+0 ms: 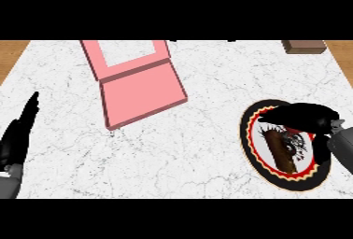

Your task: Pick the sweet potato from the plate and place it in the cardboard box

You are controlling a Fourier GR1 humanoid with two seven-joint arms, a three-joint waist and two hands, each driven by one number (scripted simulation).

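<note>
A dark brown sweet potato [280, 150] lies lengthwise on a round plate [251, 140] with a black, red and yellow rim, at the right of the marble counter. My right hand [303, 116] hovers over the plate's far part, fingers curled downward just above the potato's far end, with nothing visibly held. The box [138, 91] is pink, open, with its lid leaning back, and sits at the upper centre-left. My left hand [19, 133] rests open at the left edge, fingers pointing up.
A small brown block [304, 46] sits at the counter's far right edge. Wooden surface shows beyond the counter's left and right far corners. White marble counter [179, 154] spans between the box and the plate.
</note>
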